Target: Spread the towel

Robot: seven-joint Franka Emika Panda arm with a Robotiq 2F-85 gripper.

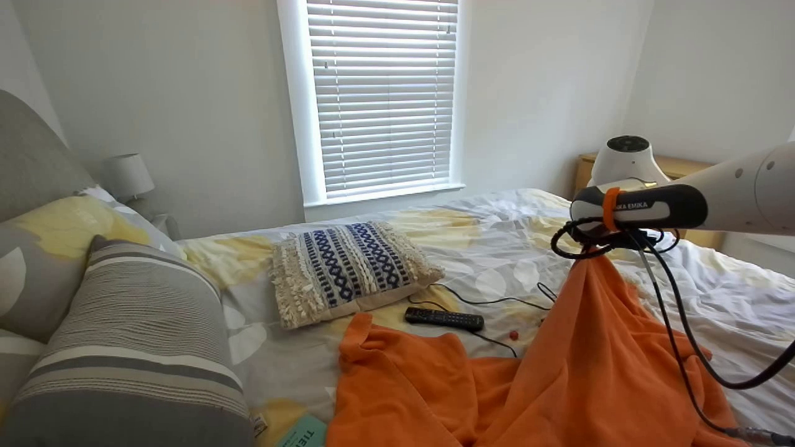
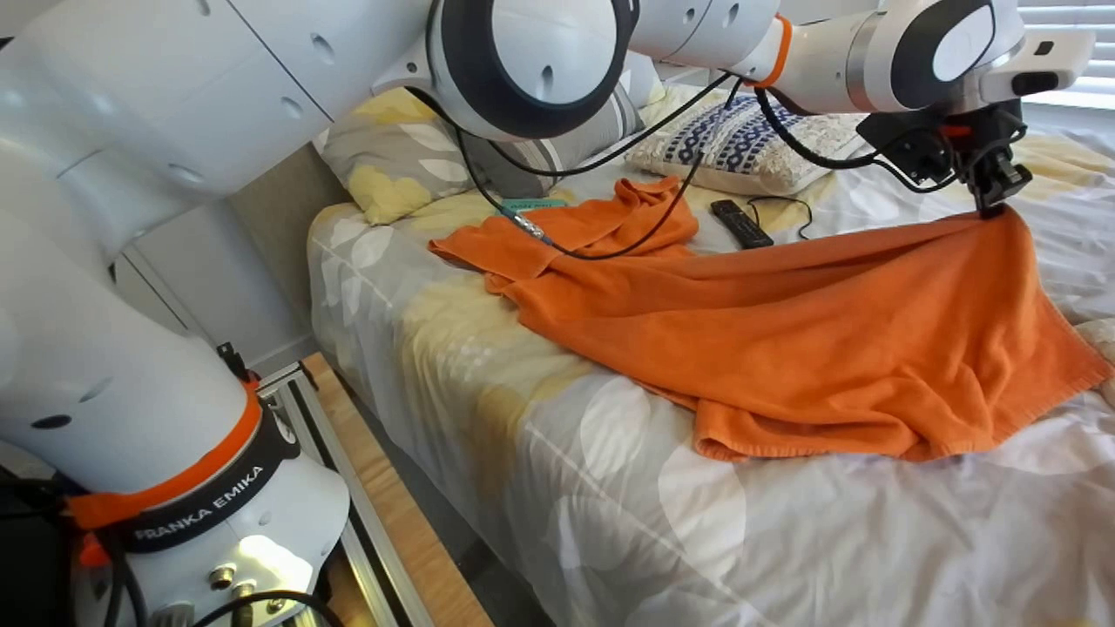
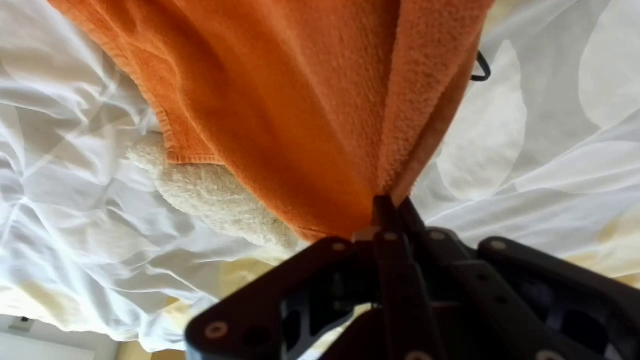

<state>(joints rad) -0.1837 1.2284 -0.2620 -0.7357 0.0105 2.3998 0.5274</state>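
Observation:
The towel is a large orange wrinkled sheet on the bed and shows in both exterior views (image 1: 428, 385) (image 2: 784, 322). My gripper (image 2: 991, 207) is shut on the towel's far edge and lifts it into a raised peak above the bed. In the wrist view the fingertips (image 3: 395, 202) pinch a fold of the towel (image 3: 280, 100), which hangs away from them. The end near the pillows lies bunched and folded over itself. In an exterior view the arm and cables hide the fingertips at the towel's peak (image 1: 587, 264).
A blue-patterned fringed pillow (image 1: 354, 267) and a black remote (image 1: 444, 318) with a cable lie beside the towel. A striped pillow (image 1: 136, 347) and a green card (image 1: 304, 433) are near the headboard. A fluffy cream item (image 3: 225, 205) lies partly under the towel. The bed's side edge faces the robot base (image 2: 218, 522).

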